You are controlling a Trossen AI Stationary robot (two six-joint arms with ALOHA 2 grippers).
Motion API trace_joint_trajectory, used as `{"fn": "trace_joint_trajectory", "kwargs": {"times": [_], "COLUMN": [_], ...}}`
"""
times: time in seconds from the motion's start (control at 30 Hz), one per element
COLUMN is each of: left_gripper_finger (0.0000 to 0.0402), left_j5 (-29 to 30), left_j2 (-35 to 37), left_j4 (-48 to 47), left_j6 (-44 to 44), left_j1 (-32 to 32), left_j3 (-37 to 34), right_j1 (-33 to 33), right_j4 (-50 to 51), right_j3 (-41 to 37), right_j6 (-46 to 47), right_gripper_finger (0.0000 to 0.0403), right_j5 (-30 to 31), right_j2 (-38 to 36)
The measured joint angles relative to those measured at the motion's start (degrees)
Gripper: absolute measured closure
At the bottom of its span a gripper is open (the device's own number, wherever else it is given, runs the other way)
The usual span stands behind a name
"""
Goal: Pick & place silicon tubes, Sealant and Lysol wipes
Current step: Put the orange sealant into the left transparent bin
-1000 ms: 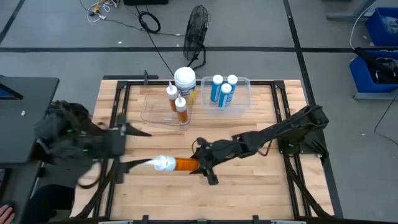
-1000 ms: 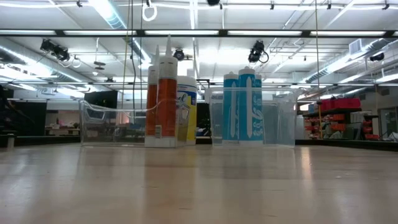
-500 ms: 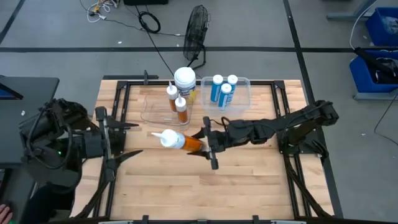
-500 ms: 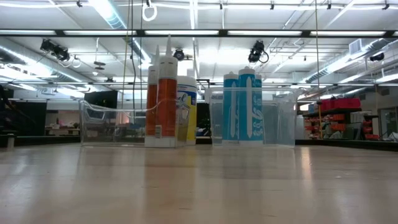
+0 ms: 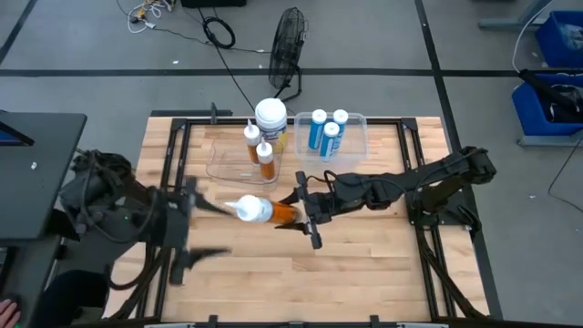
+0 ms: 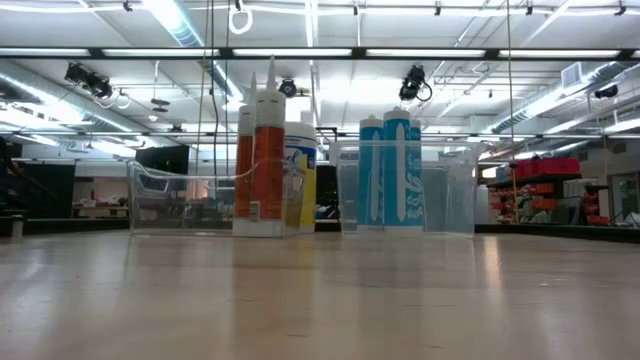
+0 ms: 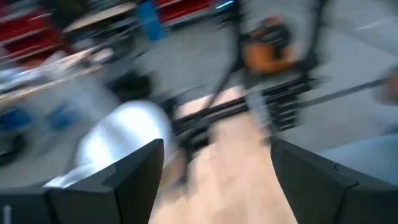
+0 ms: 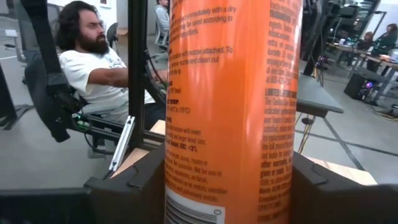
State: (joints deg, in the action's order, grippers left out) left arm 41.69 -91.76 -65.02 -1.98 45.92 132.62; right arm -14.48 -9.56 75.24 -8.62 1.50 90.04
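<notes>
Orange tube (image 5: 273, 211) clamped in right gripper (image 5: 301, 213), just in front of clear bin (image 5: 217, 157).
Lysol wipes (image 5: 271, 118) upright at bin's back corner; left gripper (image 5: 205, 230) spread wide, left of tube.

I count three orange tubes: one (image 5: 273, 211) is clamped in my right gripper (image 5: 303, 210) above the table (image 5: 364, 264), and two (image 5: 258, 150) stand upright in the left clear bin (image 5: 223, 164). There are three blue tubes (image 5: 324, 132), all upright in the right clear bin (image 5: 355, 146). That makes two bins and six tubes in all. I see one Lysol wipes canister (image 5: 271, 118), standing behind the left bin. I have two arms; my left gripper (image 5: 187, 228) is spread and carries nothing. One fan (image 5: 288, 41) lies on the floor beyond the table. Several people show past my right wrist.
</notes>
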Motion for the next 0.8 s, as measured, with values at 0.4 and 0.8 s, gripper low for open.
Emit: {"fn": "trace_joint_trajectory", "kwargs": {"times": [0.4, 0.8], "left_gripper_finger": [0.011, 0.011], "left_j5": [-10.3, -35.0], "left_j2": [0.1, -0.4], "left_j4": [12.0, 20.5], "left_j6": [16.0, 18.3], "left_j1": [-0.6, -13.5], "left_j3": [0.0, -4.9], "right_j1": [-4.3, -6.4], "right_j4": [1.1, 5.0], "right_j3": [0.0, 0.0], "right_j6": [-4.1, -5.7], "right_gripper_finger": [0.0194, 0.0194], "right_j5": [4.4, 8.6], "right_j2": [-2.4, -11.0]}}
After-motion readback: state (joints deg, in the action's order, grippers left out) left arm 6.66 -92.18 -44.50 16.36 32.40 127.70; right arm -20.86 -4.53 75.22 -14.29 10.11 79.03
